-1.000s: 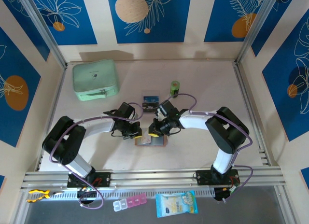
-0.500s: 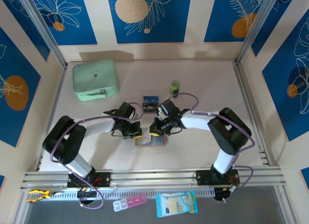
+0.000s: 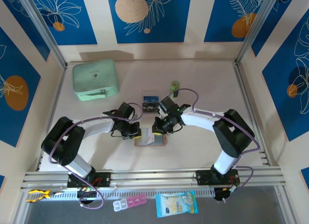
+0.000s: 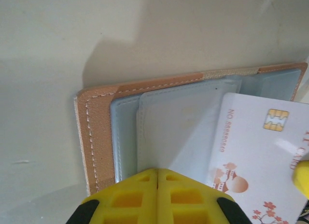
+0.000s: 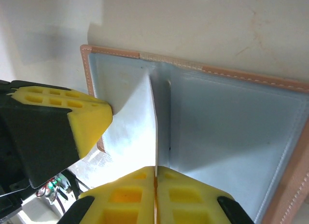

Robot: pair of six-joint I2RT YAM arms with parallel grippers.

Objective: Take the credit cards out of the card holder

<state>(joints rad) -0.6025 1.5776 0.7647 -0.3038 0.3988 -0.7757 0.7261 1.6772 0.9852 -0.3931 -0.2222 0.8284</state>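
Pinching a white card [image 5: 133, 127] edge-on, my right gripper [image 5: 155, 171] is closed on it, both yellow pads flat against its faces. The card stands tilted up out of the open card holder [image 5: 231, 118], its lower edge near the fold between the clear pockets. From the left wrist view the card's face shows a chip, a printed number and a cherry-blossom motif.

My left gripper [image 4: 157, 173] is fully closed, pads meeting with nothing visible between them, tips down on the grey transparent pocket of the holder's left half. I cannot tell whether they press hard or merely touch.

The holder lies open and flat on the desk, at mid-width and nearer the near edge than the far one, tan stitched border up. Both grippers meet over it, left tip just beside the raised card.

Another card [image 3: 150, 102], dark and blue, lies flat on the desk just beyond the holder toward the far edge. A green cylinder [image 3: 175, 87] stands farther back to its right. A mint-green case [image 3: 95, 79] sits at the far-left corner.
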